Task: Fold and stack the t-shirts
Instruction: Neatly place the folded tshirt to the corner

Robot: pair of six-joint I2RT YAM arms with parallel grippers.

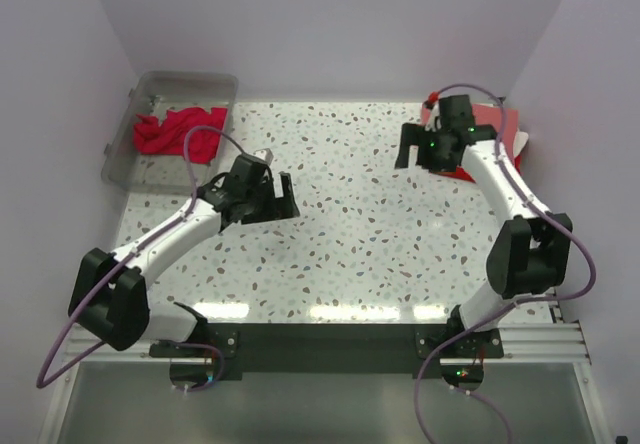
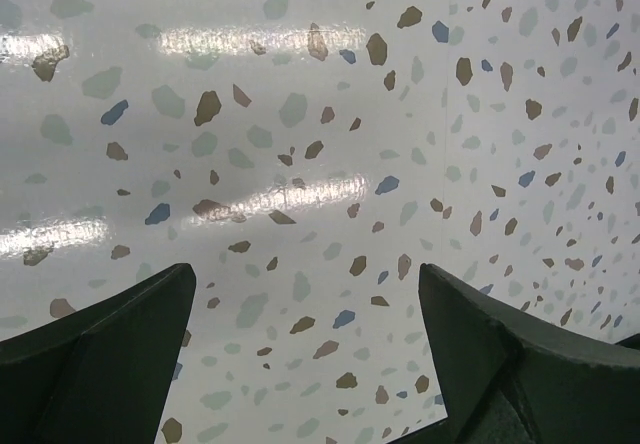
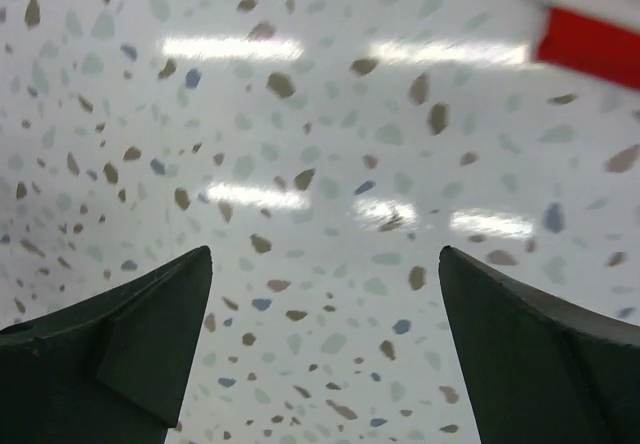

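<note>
"Where are my hands?"

"Your left gripper (image 2: 305,294) hangs with its jaws spread wide over the white speckled tabletop (image 1: 350,234), gripping nothing. Your right gripper (image 3: 325,264) is just as wide and empty."

"And the shirts?"

"A crumpled crimson t-shirt (image 1: 180,132) lies in the clear plastic bin (image 1: 190,82), beyond your left gripper and to its left. Folded coral-red t-shirts (image 1: 503,126) sit stacked just behind your right gripper."

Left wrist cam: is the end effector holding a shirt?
No, the left end effector is open, and only the bare speckled table shows in the gap.
</note>
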